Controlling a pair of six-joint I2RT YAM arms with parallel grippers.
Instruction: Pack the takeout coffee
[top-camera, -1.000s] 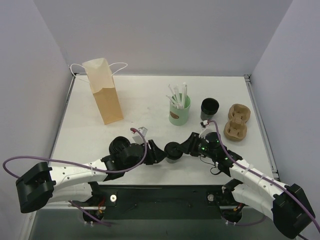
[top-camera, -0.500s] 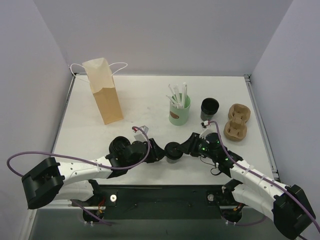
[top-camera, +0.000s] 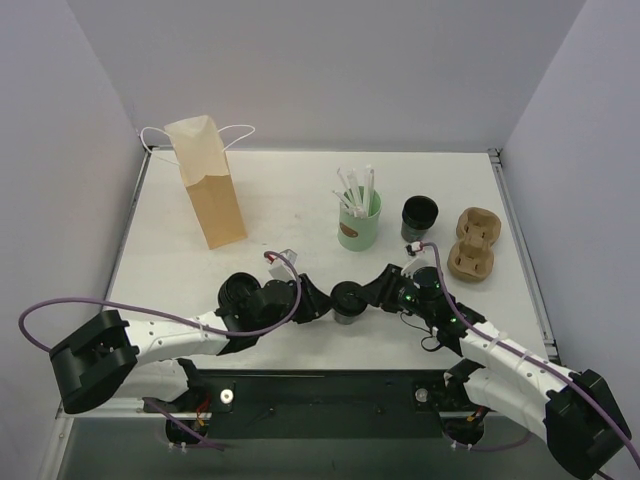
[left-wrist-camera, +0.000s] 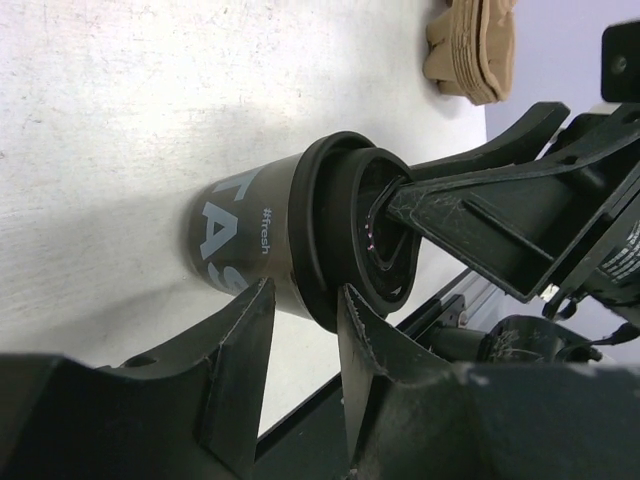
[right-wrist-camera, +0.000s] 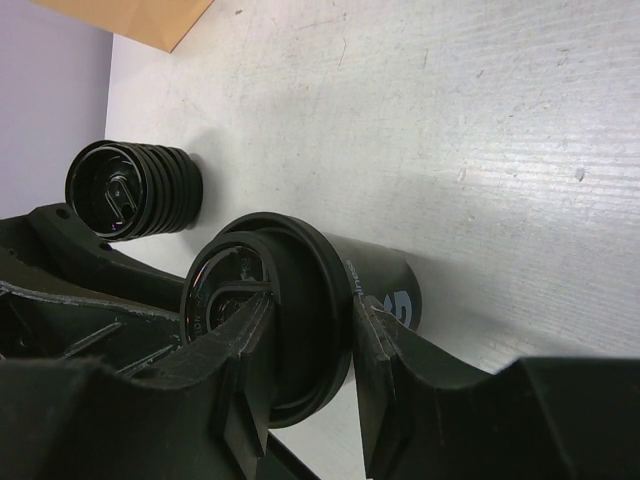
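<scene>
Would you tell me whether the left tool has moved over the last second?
Yes. The left tool has slid right, away from the stack of lids and closer to the coffee cup.

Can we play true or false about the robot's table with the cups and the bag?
1. The tall brown paper bag lies flat. False: it stands upright at the back left.
2. The small black paper cup with the round black plastic lid is inside that bag. False: it stands on the white table, near the front.
3. The right gripper is clamped on that cup's lid. True.
4. The mint-green cup holds white straws. True.
</scene>
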